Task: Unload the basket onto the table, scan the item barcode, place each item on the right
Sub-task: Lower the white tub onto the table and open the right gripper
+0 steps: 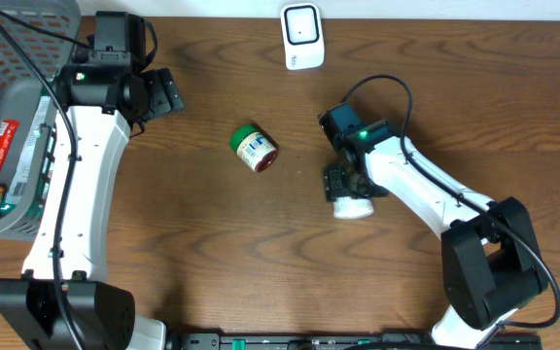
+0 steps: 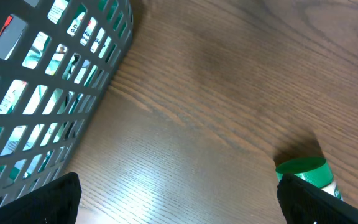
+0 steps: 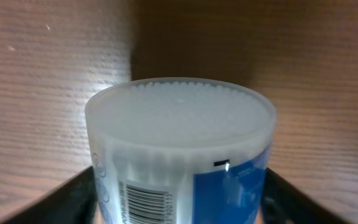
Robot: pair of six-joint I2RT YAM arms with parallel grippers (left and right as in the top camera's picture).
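A white round tub of cotton swabs (image 3: 179, 130) with a blue label fills the right wrist view, its barcode (image 3: 145, 202) showing low on its side. My right gripper (image 3: 179, 199) has a black finger against each side of the tub and is shut on it. From above, the tub (image 1: 352, 208) lies on the table just below the right gripper (image 1: 343, 185). The white barcode scanner (image 1: 301, 36) stands at the table's back edge. My left gripper (image 1: 168, 92) hovers open at the upper left, nothing between its fingers (image 2: 48, 199).
A green-lidded jar (image 1: 254, 148) lies on its side mid-table, its lid (image 2: 302, 167) well to the right of my left gripper. A grey mesh basket (image 1: 8, 97) with several packaged items sits at the far left; its wall (image 2: 48, 74) fills the left wrist view's upper left.
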